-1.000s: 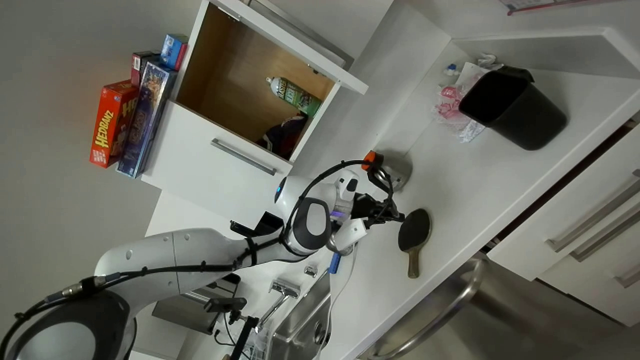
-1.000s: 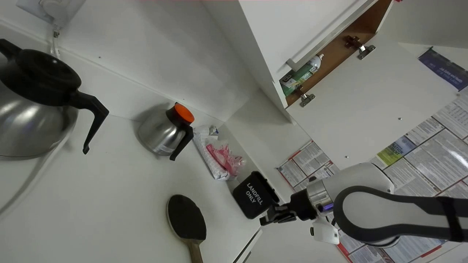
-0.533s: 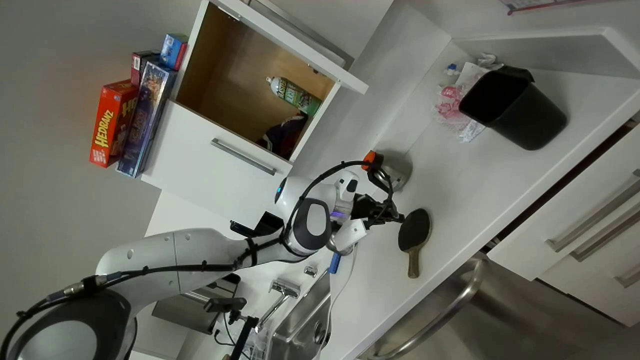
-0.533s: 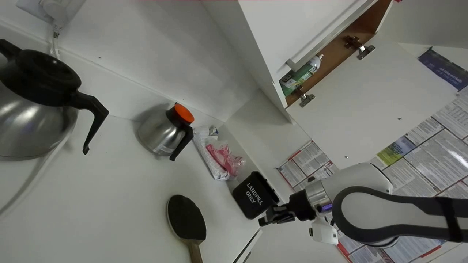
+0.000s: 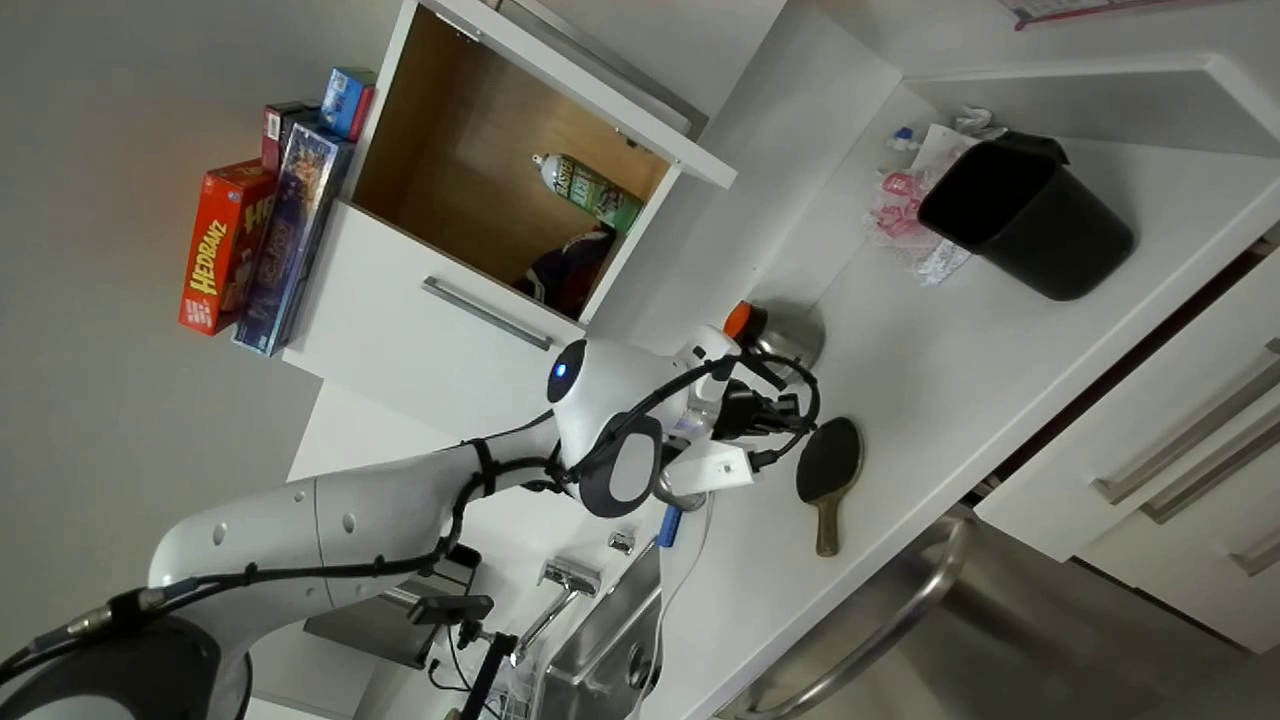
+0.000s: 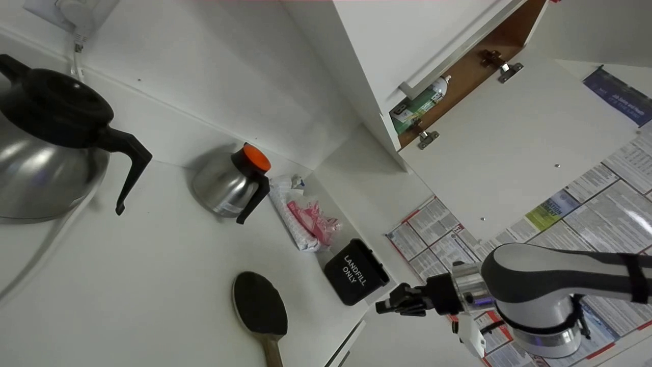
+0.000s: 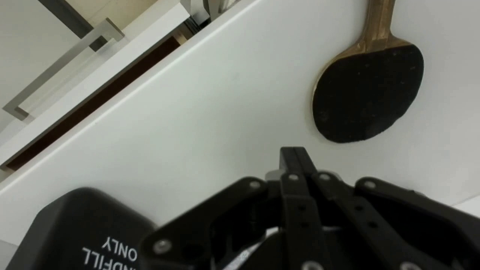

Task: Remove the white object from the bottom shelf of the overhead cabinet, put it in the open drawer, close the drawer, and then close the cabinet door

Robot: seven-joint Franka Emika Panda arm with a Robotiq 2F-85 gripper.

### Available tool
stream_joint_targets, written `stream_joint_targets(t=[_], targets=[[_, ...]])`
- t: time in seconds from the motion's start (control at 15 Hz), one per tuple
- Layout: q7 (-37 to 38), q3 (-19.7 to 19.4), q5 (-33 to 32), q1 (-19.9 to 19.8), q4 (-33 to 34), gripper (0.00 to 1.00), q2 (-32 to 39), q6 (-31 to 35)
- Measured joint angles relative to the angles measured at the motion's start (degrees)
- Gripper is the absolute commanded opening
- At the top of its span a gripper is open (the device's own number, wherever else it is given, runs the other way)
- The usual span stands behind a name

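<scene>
My gripper [image 7: 295,149] is shut and empty, its fingertips pressed together over the white counter. In the exterior views it [image 5: 803,418] hangs near the paddle and it [image 6: 383,307] shows beside the black bin. The overhead cabinet [image 5: 470,110] is open. On its bottom shelf [image 5: 634,245] are a green-and-white spray can [image 5: 590,192] and a dark item [image 5: 568,268]. The cabinet door [image 6: 509,168] stands swung open on its hinges; its stickers do not show. The drawer [image 7: 95,80] is slightly pulled out, with a narrow dark gap behind its front. The white object is out of view or hidden.
On the counter lie a black paddle [image 5: 830,462], a black bin [image 5: 1065,225], plastic bags [image 6: 311,216] and a steel jug [image 6: 221,186]. A larger steel jug [image 6: 51,173] stands at the far left. Game boxes [image 5: 225,245] sit on the cabinet; a sink [image 5: 605,640] is near the arm.
The arm has bent and its wrist has turned. The gripper has shifted slightly right in an exterior view, a little away from the bin. The cabinet, door and drawer have not moved.
</scene>
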Motion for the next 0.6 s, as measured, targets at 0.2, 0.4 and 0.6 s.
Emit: stream_joint_targets(t=[0.2, 0.4, 0.6], targets=[[-10.9, -2.6, 11.8, -1.2, -1.9, 0.00, -4.6, -0.4], [-16.0, -6.2, 17.9, -1.9, -4.0, 0.00, -9.7, -1.0], [-18.2, -9.2, 22.0, -2.2, -6.1, 0.00, -14.5, -0.9]])
